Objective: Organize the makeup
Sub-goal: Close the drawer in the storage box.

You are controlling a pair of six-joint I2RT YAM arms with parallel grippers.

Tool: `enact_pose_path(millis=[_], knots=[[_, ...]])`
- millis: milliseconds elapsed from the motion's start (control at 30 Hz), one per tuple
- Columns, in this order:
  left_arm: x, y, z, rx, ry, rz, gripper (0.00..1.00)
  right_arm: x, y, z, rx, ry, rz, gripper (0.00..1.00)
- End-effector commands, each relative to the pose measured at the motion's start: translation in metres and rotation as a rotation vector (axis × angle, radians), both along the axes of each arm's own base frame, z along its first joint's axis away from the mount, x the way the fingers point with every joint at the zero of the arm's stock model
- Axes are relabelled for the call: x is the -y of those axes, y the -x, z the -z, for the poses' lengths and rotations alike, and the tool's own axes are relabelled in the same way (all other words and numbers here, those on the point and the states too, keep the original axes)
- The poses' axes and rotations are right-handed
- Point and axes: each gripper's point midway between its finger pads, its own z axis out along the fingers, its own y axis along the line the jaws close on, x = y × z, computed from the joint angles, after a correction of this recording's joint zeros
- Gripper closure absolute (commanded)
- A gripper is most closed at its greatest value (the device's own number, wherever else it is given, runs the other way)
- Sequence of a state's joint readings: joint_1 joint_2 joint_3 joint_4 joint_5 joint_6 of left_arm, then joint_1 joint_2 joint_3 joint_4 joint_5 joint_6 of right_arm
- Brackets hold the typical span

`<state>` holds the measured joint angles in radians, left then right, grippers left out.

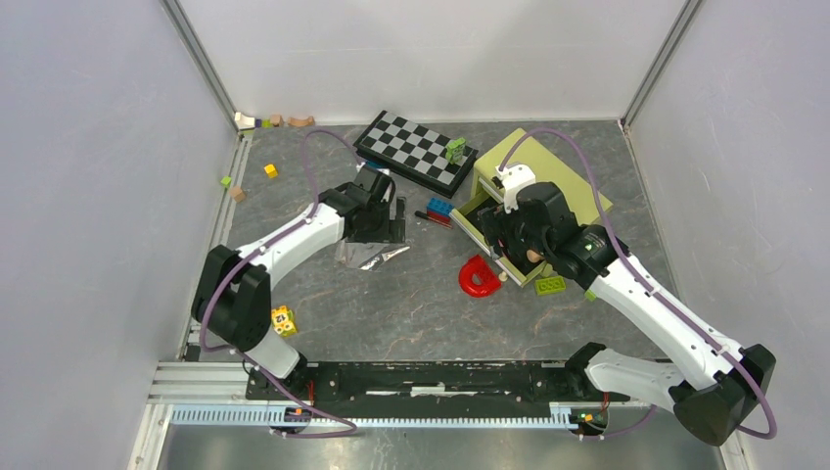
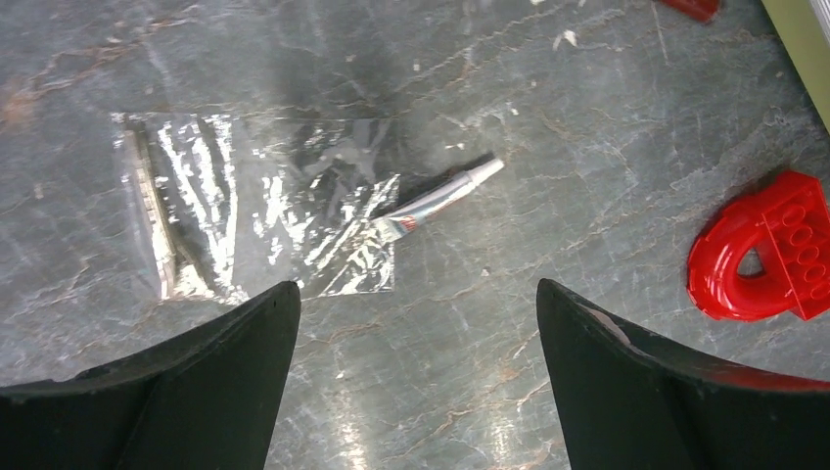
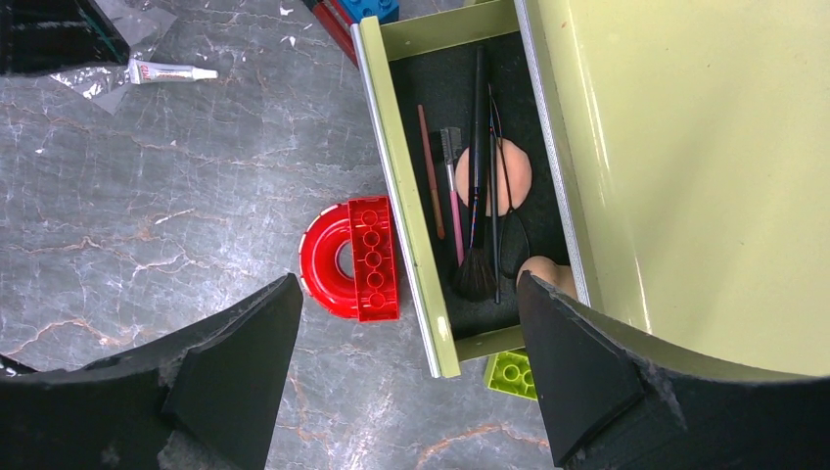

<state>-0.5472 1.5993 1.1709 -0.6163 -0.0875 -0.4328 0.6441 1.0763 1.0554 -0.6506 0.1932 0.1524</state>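
Drawer (image 3: 396, 196) of the green box (image 3: 685, 196) stands pulled open. On its dark lining lie a black brush (image 3: 477, 196), a pink pencil (image 3: 455, 220), a wooden pencil (image 3: 431, 171) and a peach puff (image 3: 514, 176). A small tube (image 2: 445, 196) rests on the desk (image 2: 489, 392) well apart from the drawer, touching a clear plastic bag (image 2: 254, 215). The left hand (image 2: 416, 289) hangs near the tube, spread wide and empty. The right hand (image 3: 406, 284), equally wide and empty, hovers over the drawer's outer wall, with a red arch block (image 3: 352, 259) just beside that wall.
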Motion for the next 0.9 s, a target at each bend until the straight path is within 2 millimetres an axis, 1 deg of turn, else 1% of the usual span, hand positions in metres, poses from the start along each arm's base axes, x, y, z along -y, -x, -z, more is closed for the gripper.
enact_pose_path(millis=[0, 100, 300, 400, 500, 600, 633, 667, 767, 800, 833, 867], knots=[[-0.023, -0.011, -0.021, 0.075, 0.044, -0.102, 0.04, 0.001, -0.007, -0.007, 0.039, -0.004, 0.014, 0.12], [-0.034, -0.01, -0.024, 0.084, 0.102, -0.156, 0.04, 0.002, -0.008, -0.006, 0.037, 0.005, 0.019, 0.12], [-0.059, -0.008, -0.035, 0.128, 0.13, -0.242, 0.04, 0.006, -0.012, -0.005, 0.041, 0.026, 0.053, 0.12], [-0.059, -0.008, -0.039, 0.138, 0.207, -0.255, 0.04, 0.007, -0.021, -0.008, 0.043, 0.039, 0.087, 0.11], [-0.049, -0.008, -0.048, 0.156, 0.269, -0.203, 0.05, 0.006, -0.036, -0.021, 0.057, 0.046, 0.127, 0.11], [-0.038, -0.01, -0.055, 0.176, 0.318, -0.162, 0.06, 0.006, -0.06, -0.042, 0.075, 0.029, 0.177, 0.11], [-0.032, -0.011, -0.057, 0.178, 0.34, -0.145, 0.07, 0.007, -0.069, -0.047, 0.075, 0.022, 0.196, 0.11], [-0.024, -0.011, -0.059, 0.181, 0.352, -0.125, 0.07, 0.006, -0.078, -0.058, 0.085, 0.003, 0.206, 0.11], [-0.002, -0.012, -0.066, 0.197, 0.345, -0.065, 0.07, 0.016, -0.11, -0.082, 0.106, -0.035, 0.279, 0.11], [0.009, -0.011, -0.068, 0.204, 0.346, -0.037, 0.07, 0.025, -0.121, -0.084, 0.096, -0.039, 0.313, 0.11], [0.024, -0.011, -0.072, 0.216, 0.355, -0.005, 0.07, 0.032, -0.13, -0.092, 0.1, -0.055, 0.347, 0.11], [0.037, -0.011, -0.073, 0.22, 0.363, 0.023, 0.07, 0.041, -0.14, -0.096, 0.098, -0.071, 0.382, 0.11]])
